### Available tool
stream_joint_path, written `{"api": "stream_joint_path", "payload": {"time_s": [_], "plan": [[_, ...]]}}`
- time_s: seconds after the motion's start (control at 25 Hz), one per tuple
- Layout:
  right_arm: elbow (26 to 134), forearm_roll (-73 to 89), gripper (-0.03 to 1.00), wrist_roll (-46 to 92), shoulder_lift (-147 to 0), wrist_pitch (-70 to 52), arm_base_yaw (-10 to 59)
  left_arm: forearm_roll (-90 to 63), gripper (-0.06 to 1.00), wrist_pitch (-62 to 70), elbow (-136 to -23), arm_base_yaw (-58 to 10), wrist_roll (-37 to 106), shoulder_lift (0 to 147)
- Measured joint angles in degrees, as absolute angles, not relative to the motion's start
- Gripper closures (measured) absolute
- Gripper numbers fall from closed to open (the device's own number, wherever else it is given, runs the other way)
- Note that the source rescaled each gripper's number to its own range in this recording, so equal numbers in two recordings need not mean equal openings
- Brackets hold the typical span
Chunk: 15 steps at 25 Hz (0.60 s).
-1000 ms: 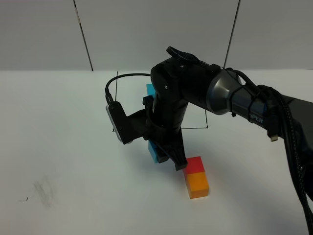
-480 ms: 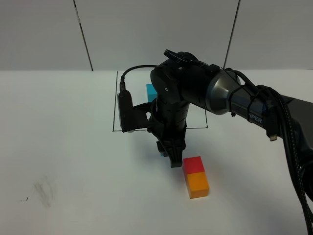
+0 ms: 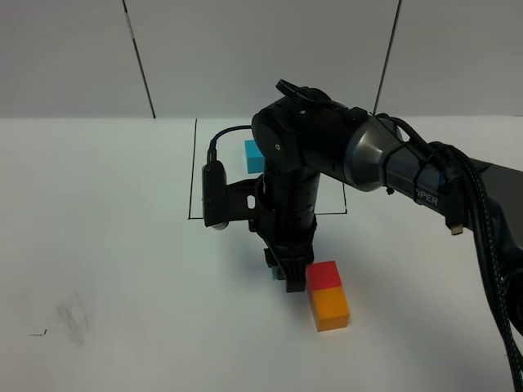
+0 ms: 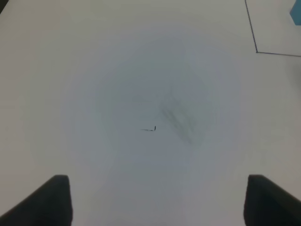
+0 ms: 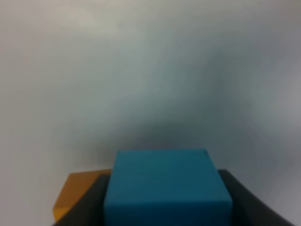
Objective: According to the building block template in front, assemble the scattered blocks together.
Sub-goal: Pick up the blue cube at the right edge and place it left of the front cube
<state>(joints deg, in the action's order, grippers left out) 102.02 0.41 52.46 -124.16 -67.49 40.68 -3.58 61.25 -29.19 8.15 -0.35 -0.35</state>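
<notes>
The light blue block (image 5: 167,186), a plain matte cube with sharp edges, is clamped in the right gripper (image 3: 290,278), low and just beside the red block (image 3: 324,274), I think to join its side as the building block template (image 3: 254,155), mostly hidden behind the arm, asks. Red touches the orange block (image 3: 330,309). The left gripper (image 4: 160,202) stands wide apart over the table (image 4: 141,70)

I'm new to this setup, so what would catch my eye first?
The black right arm fills the table's middle, its gripper shut on a blue block right beside the red block, which sits against an orange block. Behind it, a drawn black rectangle holds the partly hidden template.
</notes>
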Motion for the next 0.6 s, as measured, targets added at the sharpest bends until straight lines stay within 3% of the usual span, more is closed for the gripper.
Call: {"api": "stream_joint_path", "payload": {"time_s": [0.6], "plan": [[98.97,4.01,0.97,52.92,-124.16,-60.98,40.73,-3.58,0.30,61.25,-29.19,8.15,-0.35,-0.35]]}}
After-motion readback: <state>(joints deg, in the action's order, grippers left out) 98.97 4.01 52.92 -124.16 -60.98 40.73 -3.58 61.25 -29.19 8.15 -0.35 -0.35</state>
